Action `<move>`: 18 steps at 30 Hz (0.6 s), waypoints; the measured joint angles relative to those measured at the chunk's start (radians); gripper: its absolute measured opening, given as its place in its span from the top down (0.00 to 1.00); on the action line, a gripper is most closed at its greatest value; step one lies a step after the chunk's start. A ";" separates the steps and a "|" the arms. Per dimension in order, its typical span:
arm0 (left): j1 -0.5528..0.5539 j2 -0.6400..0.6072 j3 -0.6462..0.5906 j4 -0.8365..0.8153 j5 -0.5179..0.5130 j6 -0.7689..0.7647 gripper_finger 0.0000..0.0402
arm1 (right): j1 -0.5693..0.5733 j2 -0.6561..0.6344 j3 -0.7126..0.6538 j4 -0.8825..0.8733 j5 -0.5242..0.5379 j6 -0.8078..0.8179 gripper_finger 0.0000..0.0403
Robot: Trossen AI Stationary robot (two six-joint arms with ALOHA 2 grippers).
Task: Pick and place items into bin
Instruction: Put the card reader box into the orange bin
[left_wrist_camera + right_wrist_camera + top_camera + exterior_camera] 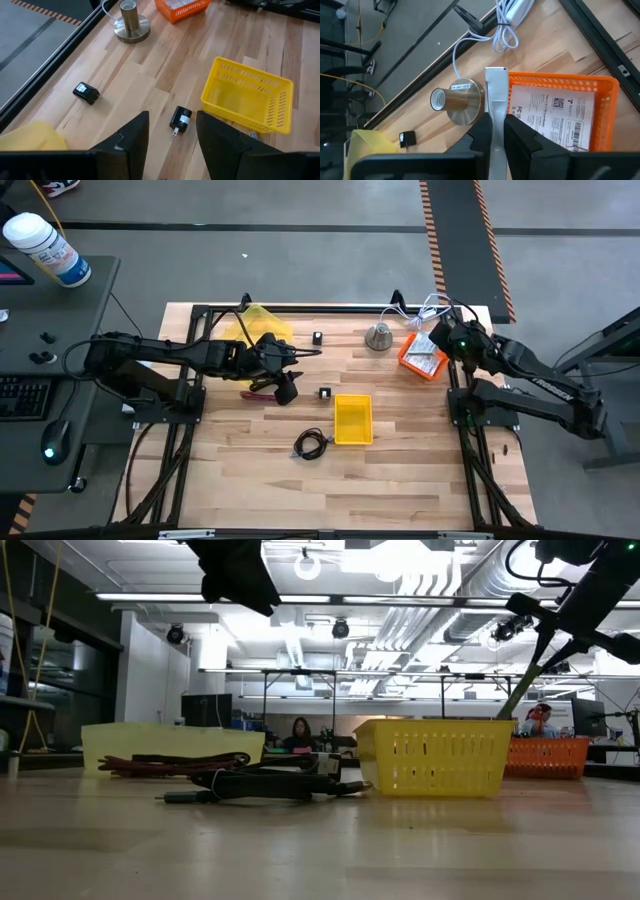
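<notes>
Wooden worktop [400,470]: yellow bin [352,420] was empty. Blocks [180,119], cable [311,444], red-handled tool [262,391] lay w/in reach of bin. Left gripper [170,145] spread open over a block; right gripper [496,131] clamped on packet [496,107] above orange basket [560,80]. ~0 binned.

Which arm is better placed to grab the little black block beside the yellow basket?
Left. Its open pincer hovers close to the black block, pointing at it. The right pincer is across the table over the orange basket, shut on a white packet.
</notes>
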 joint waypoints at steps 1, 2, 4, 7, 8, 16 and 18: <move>0.000 0.000 0.000 0.000 0.000 0.000 0.62 | -0.001 0.000 0.000 0.000 -0.003 0.000 0.90; 0.000 0.000 0.000 0.000 0.000 0.000 0.62 | -0.002 0.001 0.000 0.000 -0.005 0.000 0.89; 0.000 0.000 0.000 0.000 0.000 0.000 0.62 | -0.002 0.002 0.000 0.000 -0.011 -0.001 0.87; 0.000 0.000 0.000 0.000 0.000 0.000 0.62 | -0.002 0.002 0.000 0.000 -0.011 -0.001 0.84; 0.000 0.000 0.000 0.000 0.000 0.000 0.62 | -0.002 0.002 0.000 0.000 -0.009 -0.001 0.84; 0.000 0.000 0.000 0.000 0.000 -0.002 0.62 | -0.002 0.002 0.000 0.000 0.000 -0.009 0.84; 0.000 0.000 0.000 0.000 0.000 -0.002 0.62 | -0.002 0.002 0.000 0.000 0.010 -0.009 0.84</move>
